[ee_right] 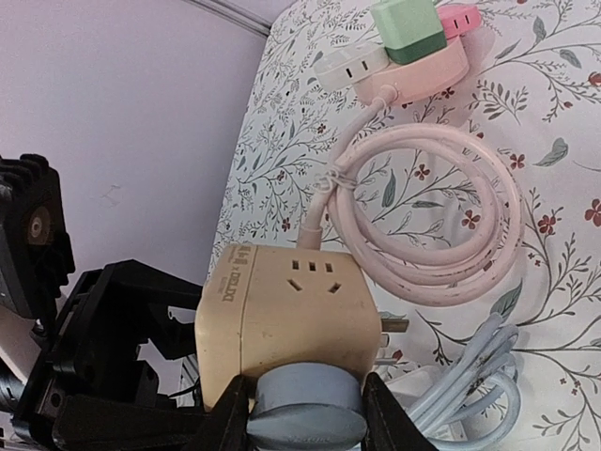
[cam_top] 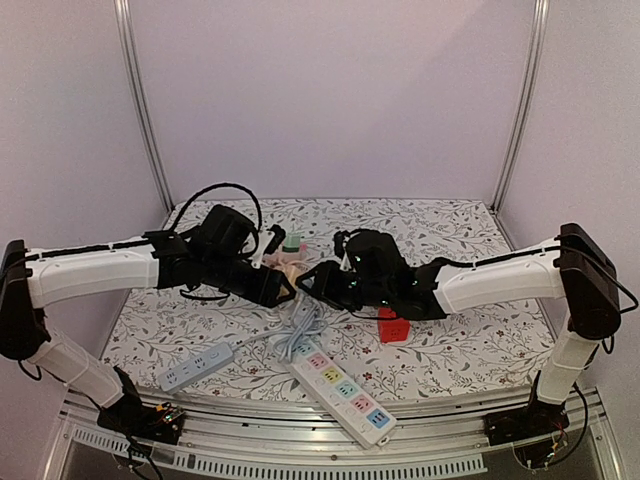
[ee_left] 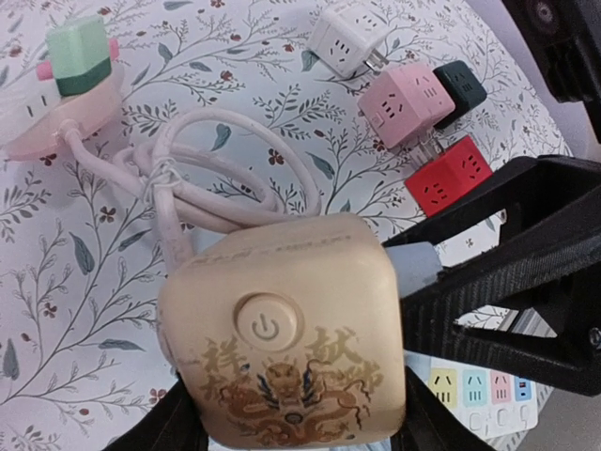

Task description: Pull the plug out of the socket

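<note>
Left gripper (ee_left: 296,427) around socket (ee_left: 282,319), right (ee_right: 308,420) around plug (ee_right: 305,390)

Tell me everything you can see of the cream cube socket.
The cube socket is cream, glossy plastic with rounded edges. One face bears a round power button above a gold dragon print; another shows outlet slots. Metal prongs jut from one side. The left gripper clamps it; the right gripper grips a grey plug seated in it.
</note>
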Robot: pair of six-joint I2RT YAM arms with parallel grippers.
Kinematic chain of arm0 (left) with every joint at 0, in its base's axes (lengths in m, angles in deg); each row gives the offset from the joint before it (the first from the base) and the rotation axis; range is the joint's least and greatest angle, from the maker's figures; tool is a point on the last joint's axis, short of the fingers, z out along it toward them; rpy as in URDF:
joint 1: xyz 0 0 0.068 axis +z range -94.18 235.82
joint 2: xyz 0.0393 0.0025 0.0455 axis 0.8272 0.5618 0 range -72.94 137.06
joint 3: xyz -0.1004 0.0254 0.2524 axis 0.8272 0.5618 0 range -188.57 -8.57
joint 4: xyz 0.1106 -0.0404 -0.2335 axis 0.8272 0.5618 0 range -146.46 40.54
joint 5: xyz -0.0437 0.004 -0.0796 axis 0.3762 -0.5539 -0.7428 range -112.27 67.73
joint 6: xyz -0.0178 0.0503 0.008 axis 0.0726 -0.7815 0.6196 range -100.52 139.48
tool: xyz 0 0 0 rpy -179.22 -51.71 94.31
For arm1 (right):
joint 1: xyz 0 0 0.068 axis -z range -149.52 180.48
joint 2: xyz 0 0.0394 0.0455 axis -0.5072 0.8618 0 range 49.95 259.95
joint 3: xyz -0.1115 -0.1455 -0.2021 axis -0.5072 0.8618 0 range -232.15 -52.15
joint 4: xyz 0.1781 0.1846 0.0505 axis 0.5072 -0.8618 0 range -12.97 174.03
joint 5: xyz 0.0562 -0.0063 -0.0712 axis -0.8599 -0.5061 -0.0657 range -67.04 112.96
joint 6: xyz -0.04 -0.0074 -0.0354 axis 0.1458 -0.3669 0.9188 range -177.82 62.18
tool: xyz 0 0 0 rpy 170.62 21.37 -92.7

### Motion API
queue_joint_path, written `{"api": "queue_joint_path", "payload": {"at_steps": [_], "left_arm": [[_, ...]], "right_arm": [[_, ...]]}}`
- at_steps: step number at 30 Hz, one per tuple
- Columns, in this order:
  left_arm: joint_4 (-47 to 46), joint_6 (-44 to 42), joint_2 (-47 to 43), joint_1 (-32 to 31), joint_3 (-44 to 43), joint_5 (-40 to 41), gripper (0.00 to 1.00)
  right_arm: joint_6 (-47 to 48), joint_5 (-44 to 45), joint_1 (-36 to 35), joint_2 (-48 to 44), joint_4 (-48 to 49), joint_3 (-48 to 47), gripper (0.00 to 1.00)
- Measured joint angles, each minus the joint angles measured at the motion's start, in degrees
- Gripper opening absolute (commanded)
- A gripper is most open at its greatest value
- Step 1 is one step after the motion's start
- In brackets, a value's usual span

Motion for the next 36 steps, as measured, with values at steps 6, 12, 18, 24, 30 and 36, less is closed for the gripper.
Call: {"api": "queue_joint_path", "payload": {"at_steps": [6, 12, 18, 24, 30, 36], "left_arm": [[2.8, -1.4, 1.3, -0.7, -2.5, 2.5, 0.16], [5.8, -3.8, 3.0, -1.4, -5.3, 4.5, 0.15], [7.6, -5.7, 4.3, -2.1, -7.1, 6.6, 0.14], [8.2, -6.4, 4.9, -2.2, -8.1, 7.0, 0.14], [8.0, -6.0, 4.9, 0.2, -8.1, 1.8, 0.13], [5.7, -3.5, 4.4, 4.5, -6.4, -8.0, 0.13]], "right_arm": [[-1.0, 1.3, -0.2, 0.0, -0.7, -0.4, 0.0], [-1.4, 2.3, -0.3, 0.0, -1.4, -0.6, 0.0], [-2.1, 3.5, -0.5, 0.0, -2.3, -0.6, 0.0], [-2.3, 4.3, -0.5, 0.0, -3.9, -1.6, 0.0], [-2.3, 4.9, -0.7, 0.0, -4.3, -1.8, 0.0], [-2.6, 6.1, -0.7, 0.0, -3.7, -1.8, 0.0]]}}
